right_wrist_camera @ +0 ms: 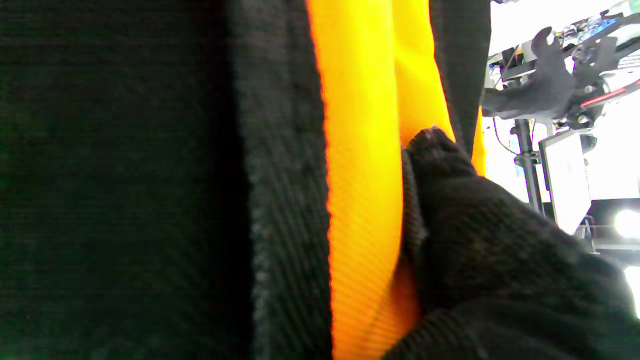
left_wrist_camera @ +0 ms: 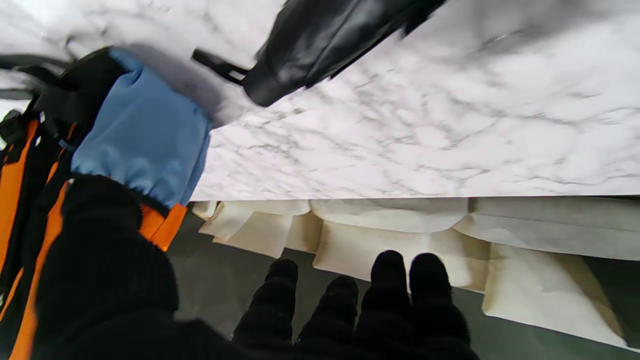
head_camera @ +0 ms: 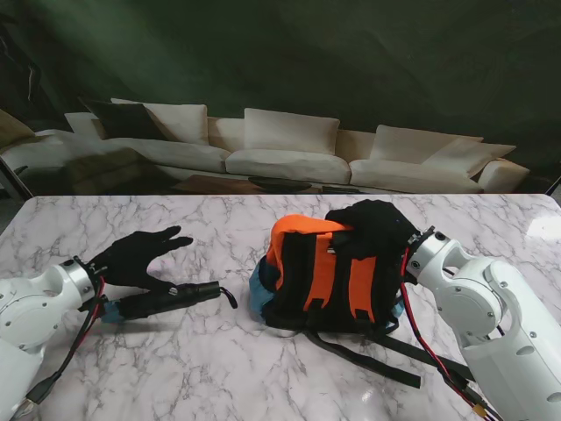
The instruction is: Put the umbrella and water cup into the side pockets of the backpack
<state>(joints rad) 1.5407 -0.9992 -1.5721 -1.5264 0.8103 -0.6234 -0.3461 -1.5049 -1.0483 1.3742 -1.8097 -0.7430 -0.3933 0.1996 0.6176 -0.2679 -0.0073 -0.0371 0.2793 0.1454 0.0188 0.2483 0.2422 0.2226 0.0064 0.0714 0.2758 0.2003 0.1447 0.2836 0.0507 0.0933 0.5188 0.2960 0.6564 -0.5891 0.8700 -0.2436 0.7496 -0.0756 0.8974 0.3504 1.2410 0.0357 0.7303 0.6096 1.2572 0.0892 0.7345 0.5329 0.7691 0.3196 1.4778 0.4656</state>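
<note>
The orange and black backpack stands upright at the middle right of the marble table, its blue side pocket facing left. My right hand rests on its upper edge, thumb and fingers closed on orange fabric. The folded black umbrella lies to the left of the pocket, its loop strap pointing toward it. My left hand hovers just beyond the umbrella with fingers spread, holding nothing. In the left wrist view the umbrella and the blue pocket show past my fingertips. No water cup is visible.
The backpack's black straps trail across the table toward me at the right. A red cable runs along my right arm. A white sofa stands beyond the table's far edge.
</note>
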